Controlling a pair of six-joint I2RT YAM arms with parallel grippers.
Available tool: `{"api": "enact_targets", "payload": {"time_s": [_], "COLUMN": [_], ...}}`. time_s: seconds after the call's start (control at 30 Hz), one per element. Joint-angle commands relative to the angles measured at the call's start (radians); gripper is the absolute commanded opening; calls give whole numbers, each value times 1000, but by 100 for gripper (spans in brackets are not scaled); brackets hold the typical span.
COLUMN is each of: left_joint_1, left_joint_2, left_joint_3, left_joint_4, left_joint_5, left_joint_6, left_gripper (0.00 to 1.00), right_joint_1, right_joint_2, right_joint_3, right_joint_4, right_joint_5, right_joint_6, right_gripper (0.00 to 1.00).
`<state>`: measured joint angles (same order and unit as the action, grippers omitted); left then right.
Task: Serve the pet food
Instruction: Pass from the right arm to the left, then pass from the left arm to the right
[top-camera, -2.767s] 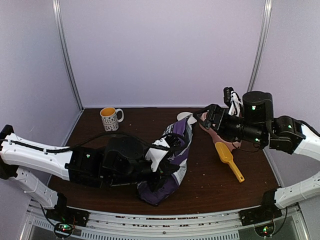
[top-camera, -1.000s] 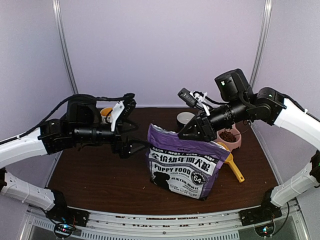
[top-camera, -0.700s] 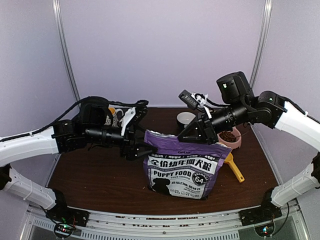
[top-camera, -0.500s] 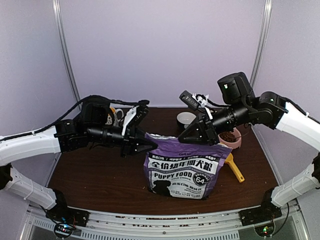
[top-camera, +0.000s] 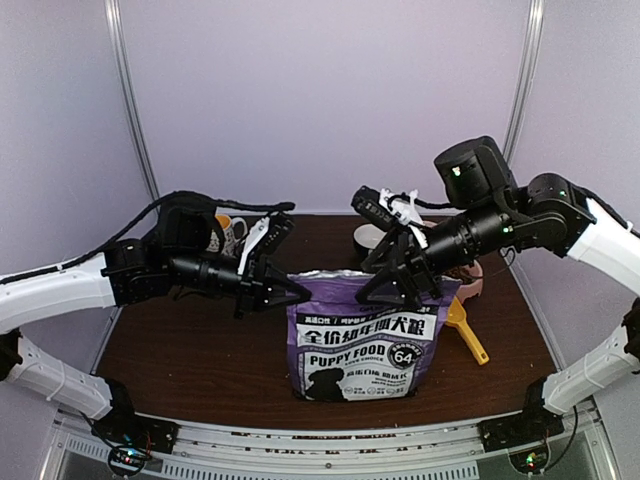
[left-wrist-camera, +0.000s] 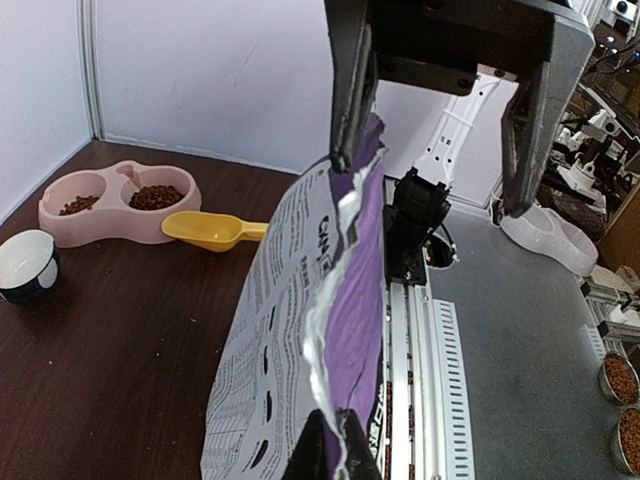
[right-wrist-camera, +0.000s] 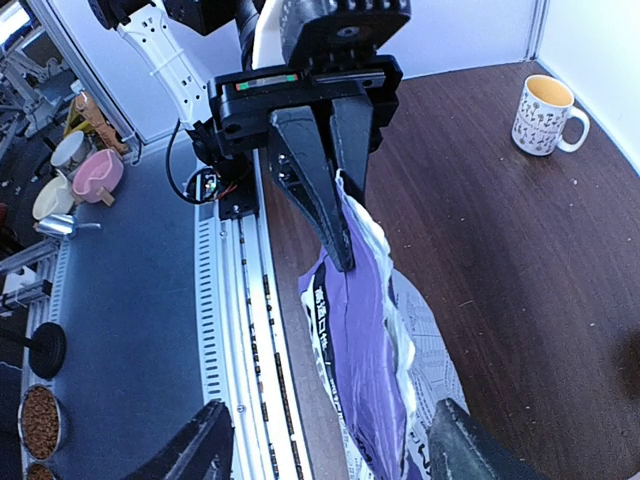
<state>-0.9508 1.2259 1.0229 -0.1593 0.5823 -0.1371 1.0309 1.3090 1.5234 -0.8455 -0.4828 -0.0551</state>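
The purple pet food bag stands upright at mid-table with its torn top edge up. My left gripper is shut on the bag's top left corner; in the left wrist view its fingertips pinch the silver-lined edge of the bag. My right gripper stands open at the top right corner, its fingers spread to either side of the bag without touching it. Brown pet food kibble lies in both wells of the pink double bowl.
A yellow scoop lies right of the bag, next to the pink bowl. A small dark bowl with a white inside sits at the back. A patterned mug stands at the back left.
My left gripper came in from the left and shut on the bag's top left corner. My right gripper let go of the top right corner and opened. The bag settled upright.
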Motion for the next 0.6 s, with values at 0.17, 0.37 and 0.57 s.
{"api": "enact_targets", "payload": {"time_s": [0.17, 0.37, 0.57], "left_joint_1": [-2, -2, -2], "left_joint_2": [-65, -110, -192], "left_joint_3": [53, 15, -52], "left_joint_4": [-27, 20, 50], "left_joint_5": [29, -41, -152], "left_joint_6": [33, 23, 23], "left_gripper": [0, 0, 0], "right_joint_1": [75, 119, 111], "right_joint_2": [128, 243, 188], "right_joint_3": [137, 173, 46], "right_joint_4": [-57, -113, -59], "right_joint_5": [336, 473, 625], "right_joint_6": [-98, -96, -48], "right_gripper": [70, 60, 40]}}
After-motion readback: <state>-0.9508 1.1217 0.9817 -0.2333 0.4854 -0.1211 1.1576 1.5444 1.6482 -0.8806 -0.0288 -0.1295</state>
